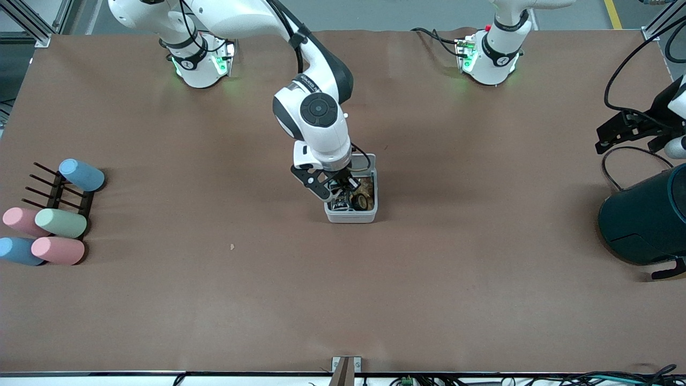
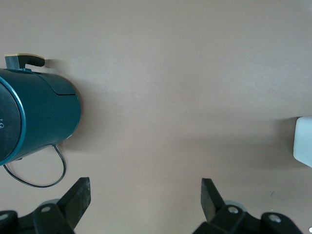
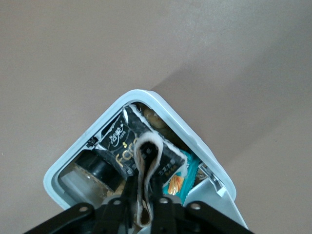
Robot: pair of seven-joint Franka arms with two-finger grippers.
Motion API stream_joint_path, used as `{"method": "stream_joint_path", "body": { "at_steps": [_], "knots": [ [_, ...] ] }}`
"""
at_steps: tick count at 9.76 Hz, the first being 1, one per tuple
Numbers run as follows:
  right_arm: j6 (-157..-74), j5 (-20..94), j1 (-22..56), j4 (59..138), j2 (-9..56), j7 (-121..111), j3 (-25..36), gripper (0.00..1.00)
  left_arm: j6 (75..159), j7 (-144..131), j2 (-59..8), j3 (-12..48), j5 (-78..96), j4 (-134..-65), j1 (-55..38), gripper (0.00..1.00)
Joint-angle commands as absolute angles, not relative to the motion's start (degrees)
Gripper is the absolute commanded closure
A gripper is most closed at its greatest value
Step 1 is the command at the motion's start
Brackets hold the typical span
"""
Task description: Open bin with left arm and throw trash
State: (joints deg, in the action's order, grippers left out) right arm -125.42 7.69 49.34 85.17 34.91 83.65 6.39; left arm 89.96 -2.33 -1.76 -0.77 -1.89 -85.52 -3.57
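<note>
The small white-grey bin stands mid-table with its top open. In the right wrist view its rim frames a dark printed snack wrapper and a black tape roll lying inside. My right gripper is down over the bin's opening. It also shows in the right wrist view, shut on a tan rubber band loop that stands over the wrapper. My left gripper is open and empty. It waits above the table at the left arm's end, by the teal cylinder.
A large dark teal cylinder lies at the left arm's end, also in the left wrist view. Pastel cups and a black rack sit at the right arm's end. A tiny scrap lies nearer the front camera than the bin.
</note>
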Motion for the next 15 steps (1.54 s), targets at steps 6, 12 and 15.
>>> {"method": "stream_joint_path", "body": {
  "at_steps": [6, 12, 15],
  "knots": [
    [-125.2, 8.0, 49.0, 85.2, 32.4, 84.3, 6.6, 0.46, 88.8, -2.2, -2.3, -0.6, -1.7, -84.0, -3.4, 0.00],
    [-100.3, 8.0, 35.4, 85.1, 16.0, 71.5, 6.8, 0.46, 88.8, -2.3, -2.3, -0.6, -1.7, -84.0, -3.4, 0.00],
    [-86.4, 7.8, 24.9, 85.2, 9.6, 48.9, 6.9, 0.46, 88.5, -2.3, -2.3, -0.6, -1.3, -84.1, -3.4, 0.00]
  ]
}}
